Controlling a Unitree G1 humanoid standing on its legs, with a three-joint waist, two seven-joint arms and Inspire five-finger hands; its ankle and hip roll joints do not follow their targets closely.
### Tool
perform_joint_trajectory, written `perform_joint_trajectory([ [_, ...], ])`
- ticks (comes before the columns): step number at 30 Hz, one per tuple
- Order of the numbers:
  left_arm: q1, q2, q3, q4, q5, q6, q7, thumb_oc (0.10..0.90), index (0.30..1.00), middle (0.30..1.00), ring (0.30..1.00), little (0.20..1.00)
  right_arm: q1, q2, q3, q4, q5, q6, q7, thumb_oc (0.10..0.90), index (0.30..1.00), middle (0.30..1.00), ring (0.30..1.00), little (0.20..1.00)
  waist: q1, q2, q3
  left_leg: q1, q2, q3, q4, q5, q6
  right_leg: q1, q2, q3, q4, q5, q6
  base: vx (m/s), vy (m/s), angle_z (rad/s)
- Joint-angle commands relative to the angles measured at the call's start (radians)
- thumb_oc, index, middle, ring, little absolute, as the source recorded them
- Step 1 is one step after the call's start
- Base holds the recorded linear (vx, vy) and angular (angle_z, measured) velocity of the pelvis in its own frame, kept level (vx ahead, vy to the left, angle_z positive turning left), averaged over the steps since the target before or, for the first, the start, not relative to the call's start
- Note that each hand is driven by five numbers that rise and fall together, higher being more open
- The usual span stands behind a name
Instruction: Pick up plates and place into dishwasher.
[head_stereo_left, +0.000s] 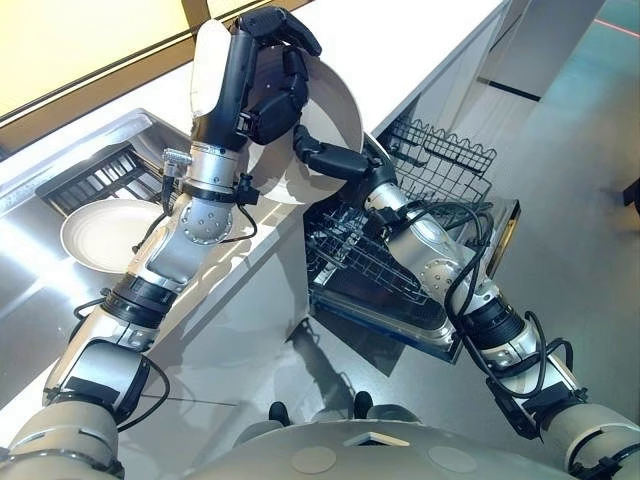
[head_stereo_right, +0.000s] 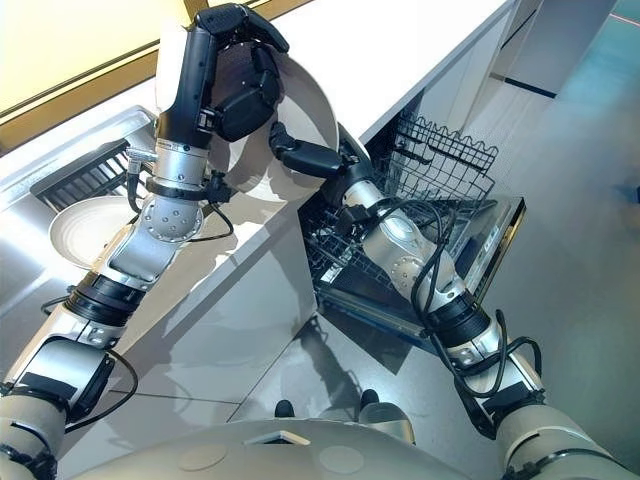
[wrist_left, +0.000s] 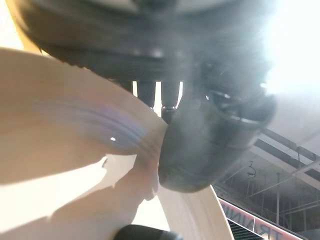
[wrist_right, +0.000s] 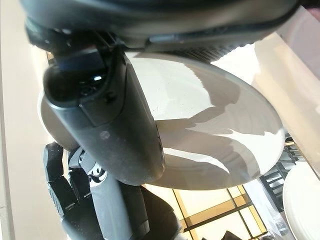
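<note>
Plate (head_stereo_left: 335, 105) in left hand (head_stereo_left: 270, 90), right hand (head_stereo_left: 330, 160), dishwasher (head_stereo_left: 400, 300) in eye view

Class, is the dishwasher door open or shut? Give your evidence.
Open. The dishwasher door lies folded down, and a wire rack is pulled out over it.

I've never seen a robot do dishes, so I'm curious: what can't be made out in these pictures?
- Eye views: the left hand covers much of the held plate.
- Eye views: the right arm crosses the dishwasher rack; its contents there are hidden.
- Left wrist view: blurred at close range; its fingers are indistinct.
- Sink plate: one edge behind the left arm.
</note>
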Motion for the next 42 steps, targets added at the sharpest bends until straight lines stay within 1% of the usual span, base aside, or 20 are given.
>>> perform_joint_trajectory([
  [1, -0.143, 0.076, 0.047, -0.019, -0.196, 0.004, -0.015, 0.8, 0.9, 0.9, 0.9, 0.9, -0.149, 0.027, -0.094, -0.052, -0.042, -0.161, 0.021, 0.1, 0.3, 0.3, 0.3, 0.2, 0.015, -0.006, -0.076, -0.007, -0.06, 0.048, 0.009, -0.083, 0.015, -0.024, 0.063, -0.01, 0.085, -0.095, 0.053, 0.01, -0.037, 0.05],
  [3, -0.12, 0.094, 0.088, 0.009, -0.274, 0.018, -0.028, 0.8, 0.9, 0.9, 0.9, 0.9, -0.159, 0.008, -0.135, -0.049, -0.153, -0.215, -0.026, 0.1, 0.3, 0.3, 0.3, 0.2, 0.019, -0.005, -0.074, -0.005, -0.059, 0.046, 0.01, -0.084, 0.015, -0.021, 0.063, -0.01, 0.084, -0.094, 0.052, 0.02, -0.032, 0.03],
  [4, -0.111, 0.099, 0.107, 0.019, -0.299, 0.021, -0.038, 0.8, 0.9, 0.9, 0.9, 0.9, -0.166, 0.0, -0.154, -0.047, -0.196, -0.226, -0.037, 0.1, 0.3, 0.3, 0.3, 0.2, 0.02, -0.004, -0.075, -0.004, -0.058, 0.045, 0.01, -0.085, 0.015, -0.02, 0.063, -0.01, 0.083, -0.094, 0.051, 0.03, -0.034, 0.01],
  [5, -0.097, 0.108, 0.146, 0.042, -0.349, 0.038, -0.056, 0.8, 0.9, 0.9, 0.9, 0.9, -0.183, -0.021, -0.191, -0.045, -0.291, -0.253, -0.073, 0.1, 0.3, 0.3, 0.3, 0.2, 0.022, -0.003, -0.076, -0.001, -0.057, 0.042, 0.01, -0.087, 0.016, -0.016, 0.064, -0.008, 0.082, -0.095, 0.05, 0.0, 0.0, 0.0],
  [7, -0.09, 0.118, 0.188, 0.067, -0.419, 0.053, -0.075, 0.8, 0.9, 0.9, 0.9, 0.9, -0.205, -0.049, -0.233, -0.035, -0.394, -0.269, -0.118, 0.1, 0.3, 0.3, 0.3, 0.2, 0.022, 0.001, -0.078, 0.001, -0.056, 0.04, 0.009, -0.09, 0.016, -0.014, 0.065, -0.006, 0.079, -0.095, 0.049, 0.02, -0.034, 0.01],
  [8, -0.092, 0.13, 0.218, 0.086, -0.44, 0.088, -0.08, 0.8, 0.9, 0.9, 0.9, 0.9, -0.229, -0.078, -0.263, -0.017, -0.477, -0.285, -0.166, 0.1, 0.3, 0.3, 0.3, 0.2, 0.022, 0.003, -0.081, 0.002, -0.054, 0.039, 0.009, -0.091, 0.016, -0.011, 0.065, -0.006, 0.077, -0.096, 0.048, 0.01, -0.047, 0.01],
  [10, -0.099, 0.148, 0.242, 0.11, -0.457, 0.114, -0.09, 0.8, 0.9, 0.9, 0.9, 0.9, -0.245, -0.115, -0.297, 0.007, -0.525, -0.292, -0.188, 0.1, 0.3, 0.3, 0.3, 0.2, 0.021, 0.007, -0.082, 0.004, -0.052, 0.038, 0.008, -0.092, 0.015, -0.01, 0.064, -0.009, 0.076, -0.096, 0.048, 0.0, -0.051, 0.01],
  [11, -0.109, 0.172, 0.262, 0.131, -0.471, 0.147, -0.103, 0.8, 0.9, 0.9, 0.9, 0.9, -0.258, -0.164, -0.327, 0.039, -0.579, -0.301, -0.211, 0.1, 0.3, 0.3, 0.3, 0.2, 0.021, 0.01, -0.083, 0.005, -0.05, 0.036, 0.008, -0.093, 0.015, -0.009, 0.064, -0.01, 0.077, -0.098, 0.048, 0.0, -0.06, 0.02],
  [13, -0.115, 0.202, 0.278, 0.165, -0.494, 0.168, -0.117, 0.8, 0.9, 0.9, 0.9, 0.9, -0.262, -0.227, -0.354, 0.072, -0.676, -0.294, -0.235, 0.1, 0.3, 0.3, 0.3, 0.2, 0.019, 0.013, -0.086, 0.006, -0.048, 0.034, 0.008, -0.094, 0.014, -0.009, 0.064, -0.011, 0.078, -0.1, 0.048, 0.0, -0.075, 0.04],
  [15, -0.106, 0.241, 0.306, 0.21, -0.508, 0.18, -0.138, 0.8, 0.9, 0.9, 0.9, 0.9, -0.252, -0.327, -0.386, 0.143, -0.771, -0.291, -0.25, 0.1, 0.3, 0.3, 0.3, 0.2, 0.018, 0.015, -0.088, 0.008, -0.044, 0.031, 0.009, -0.095, 0.011, -0.008, 0.063, -0.013, 0.083, -0.105, 0.049, 0.02, -0.092, 0.07],
  [17, -0.086, 0.277, 0.337, 0.25, -0.505, 0.181, -0.163, 0.8, 0.9, 0.9, 0.9, 0.9, -0.229, -0.418, -0.413, 0.232, -0.783, -0.291, -0.23, 0.1, 0.3, 0.3, 0.3, 0.2, 0.02, 0.017, -0.091, 0.008, -0.04, 0.028, 0.009, -0.096, 0.009, -0.009, 0.063, -0.015, 0.088, -0.112, 0.05, 0.04, -0.106, 0.03],
  [19, -0.036, 0.32, 0.39, 0.295, -0.484, 0.172, -0.192, 0.8, 0.9, 0.9, 0.9, 0.9, -0.171, -0.501, -0.452, 0.334, -0.748, -0.278, -0.188, 0.1, 0.3, 0.3, 0.3, 0.2, 0.021, 0.017, -0.092, 0.006, -0.034, 0.024, 0.01, -0.094, 0.005, -0.008, 0.065, -0.013, 0.096, -0.121, 0.047, 0.1, -0.165, 0.0],
  [20, -0.018, 0.332, 0.407, 0.303, -0.481, 0.168, -0.198, 0.8, 0.9, 0.9, 0.9, 0.9, -0.147, -0.516, -0.469, 0.363, -0.737, -0.283, -0.17, 0.1, 0.3, 0.3, 0.3, 0.2, 0.021, 0.019, -0.091, 0.006, -0.031, 0.023, 0.01, -0.094, 0.005, -0.007, 0.066, -0.012, 0.099, -0.125, 0.046, 0.1, -0.145, -0.02],
  [23, 0.04, 0.357, 0.46, 0.354, -0.475, 0.143, -0.23, 0.8, 0.9, 0.9, 0.9, 0.9, -0.078, -0.544, -0.503, 0.471, -0.691, -0.294, -0.099, 0.1, 0.3, 0.3, 0.3, 0.2, 0.025, 0.021, -0.086, 0.009, -0.02, 0.017, 0.014, -0.094, 0.003, -0.007, 0.067, -0.011, 0.122, -0.142, 0.039, 0.12, -0.165, -0.04],
  [27, 0.063, 0.398, 0.489, 0.409, -0.489, 0.128, -0.269, 0.8, 0.9, 0.9, 0.9, 0.9, -0.044, -0.569, -0.489, 0.58, -0.668, -0.321, -0.04, 0.1, 0.3, 0.3, 0.3, 0.2, 0.028, 0.029, -0.074, 0.005, -0.004, 0.007, 0.033, -0.096, -0.001, -0.015, 0.069, -0.014, 0.176, -0.175, 0.029, 0.17, -0.182, 0.02],
  [31, 0.059, 0.449, 0.511, 0.455, -0.592, 0.135, -0.352, 0.8, 0.9, 0.9, 0.9, 0.9, -0.014, -0.61, -0.466, 0.69, -0.668, -0.362, 0.049, 0.1, 0.3, 0.3, 0.3, 0.2, 0.034, 0.04, -0.047, -0.021, 0.017, -0.022, 0.085, -0.107, -0.006, -0.041, 0.065, -0.013, 0.268, -0.226, 0.011, 0.23, -0.198, 0.15],
  [35, 0.059, 0.481, 0.533, 0.479, -0.643, 0.147, -0.379, 0.8, 0.9, 0.9, 0.9, 0.9, 0.0, -0.633, -0.438, 0.737, -0.676, -0.416, 0.095, 0.1, 0.3, 0.3, 0.3, 0.2, 0.039, 0.047, -0.021, -0.05, 0.024, -0.045, 0.119, -0.107, -0.017, -0.055, 0.059, -0.02, 0.301, -0.246, -0.01, 0.17, -0.136, 0.19],
  [37, 0.062, 0.495, 0.546, 0.497, -0.652, 0.129, -0.379, 0.8, 0.9, 0.9, 0.9, 0.9, -0.005, -0.649, -0.424, 0.751, -0.669, -0.433, 0.122, 0.1, 0.3, 0.3, 0.3, 0.2, 0.044, 0.052, -0.001, -0.076, 0.027, -0.058, 0.14, -0.104, -0.026, -0.068, 0.056, -0.024, 0.317, -0.254, -0.02, 0.09, -0.094, 0.2],
  [39, 0.055, 0.509, 0.555, 0.505, -0.649, 0.123, -0.379, 0.8, 0.9, 0.9, 0.9, 0.9, -0.021, -0.656, -0.401, 0.762, -0.68, -0.441, 0.16, 0.1, 0.3, 0.3, 0.3, 0.2, 0.052, 0.059, 0.019, -0.106, 0.032, -0.074, 0.158, -0.099, -0.034, -0.087, 0.054, -0.031, 0.337, -0.265, -0.03, 0.07, -0.113, 0.2],
  [42, 0.042, 0.527, 0.556, 0.507, -0.656, 0.123, -0.385, 0.8, 0.9, 0.9, 0.9, 0.9, -0.043, -0.665, -0.358, 0.767, -0.688, -0.423, 0.2, 0.1, 0.3, 0.3, 0.3, 0.2, 0.065, 0.063, 0.045, -0.14, 0.037, -0.089, 0.176, -0.092, -0.043, -0.11, 0.054, -0.038, 0.357, -0.273, -0.041, 0.02, -0.1, 0.16],
])
